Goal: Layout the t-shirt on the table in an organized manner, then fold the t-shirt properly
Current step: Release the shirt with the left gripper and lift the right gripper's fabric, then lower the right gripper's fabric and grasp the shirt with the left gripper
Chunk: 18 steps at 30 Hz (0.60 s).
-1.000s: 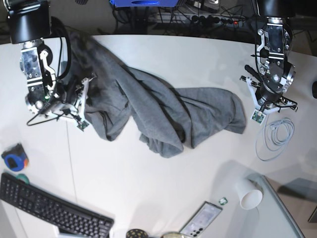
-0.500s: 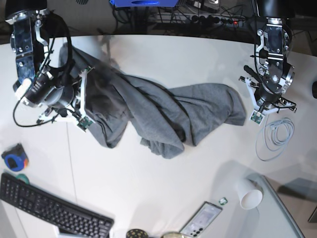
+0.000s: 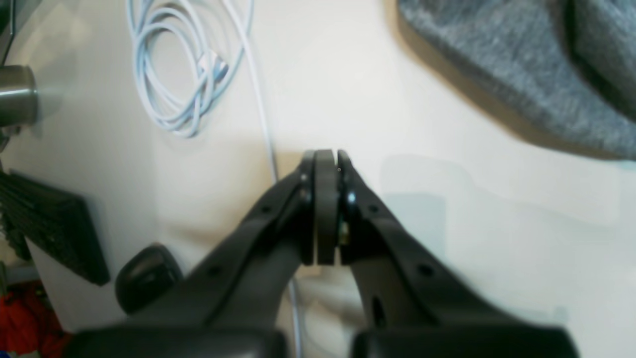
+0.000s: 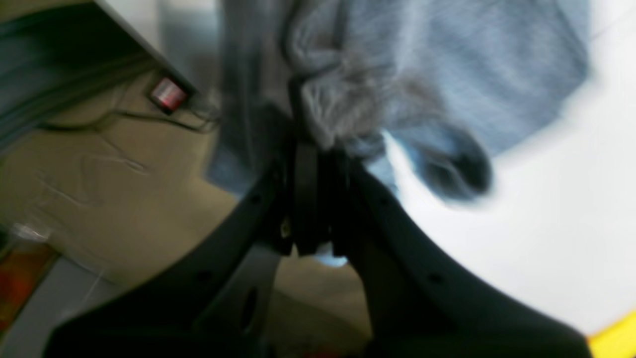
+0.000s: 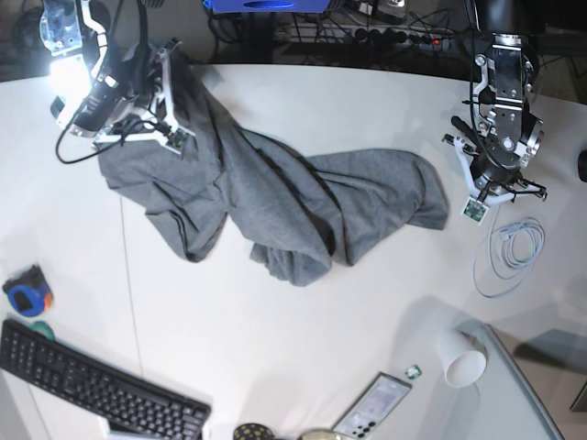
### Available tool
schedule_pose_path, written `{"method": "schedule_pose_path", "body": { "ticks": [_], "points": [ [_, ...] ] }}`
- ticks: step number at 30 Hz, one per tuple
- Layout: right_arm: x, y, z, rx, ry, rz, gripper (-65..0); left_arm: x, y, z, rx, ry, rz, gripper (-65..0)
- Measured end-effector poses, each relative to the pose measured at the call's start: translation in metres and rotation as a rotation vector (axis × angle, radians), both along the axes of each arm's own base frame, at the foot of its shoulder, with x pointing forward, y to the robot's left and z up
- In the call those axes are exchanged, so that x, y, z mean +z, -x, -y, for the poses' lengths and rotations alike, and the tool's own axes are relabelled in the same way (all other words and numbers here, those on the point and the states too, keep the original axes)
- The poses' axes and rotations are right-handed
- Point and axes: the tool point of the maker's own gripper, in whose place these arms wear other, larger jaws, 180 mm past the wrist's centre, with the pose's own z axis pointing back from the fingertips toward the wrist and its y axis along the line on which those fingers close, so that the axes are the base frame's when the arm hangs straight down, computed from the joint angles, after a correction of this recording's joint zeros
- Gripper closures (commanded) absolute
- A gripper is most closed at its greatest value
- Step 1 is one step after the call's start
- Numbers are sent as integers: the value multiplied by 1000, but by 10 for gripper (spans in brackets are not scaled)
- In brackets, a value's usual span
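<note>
The heather-grey t-shirt (image 5: 293, 202) lies crumpled across the middle of the white table (image 5: 275, 348), with one end drawn up at the far left. My right gripper (image 5: 165, 82) is shut on a bunched fold of the t-shirt (image 4: 348, 99) and holds it raised near the table's far edge; the wrist view shows cloth pinched between the closed jaws of the gripper (image 4: 318, 149). My left gripper (image 5: 484, 183) is shut and empty, just right of the shirt's right end. In its wrist view the gripper (image 3: 325, 156) hovers over bare table (image 3: 447, 223), the shirt (image 3: 521, 74) apart from it.
A coiled white cable (image 5: 509, 252) lies just beside the left gripper, also in its wrist view (image 3: 174, 74). A paper cup (image 5: 461, 359), a phone (image 5: 374, 406), a black keyboard (image 5: 92, 390) and a blue tape roll (image 5: 26, 293) line the near side.
My right gripper has moved up and back toward the far left edge with the cloth, lifting that end and dragging the shirt leftward. The left arm has barely moved.
</note>
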Motion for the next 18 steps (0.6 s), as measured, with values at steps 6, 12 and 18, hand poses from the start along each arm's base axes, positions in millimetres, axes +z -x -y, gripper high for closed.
{"method": "schedule_pose_path", "body": {
  "ticks": [6, 12, 18],
  "points": [
    [2, 2, -30, -32, -214, -100, -374, 4, -13, 13, -34, 11, 22, 0],
    [31, -50, 7, -89, -186, 59, -290, 2, -11, 13, -31, 12, 15, 0],
    [24, -115, 53, -282, -204, 115, -87, -10, -8, 42, -38, 72, 8, 0]
  ]
}}
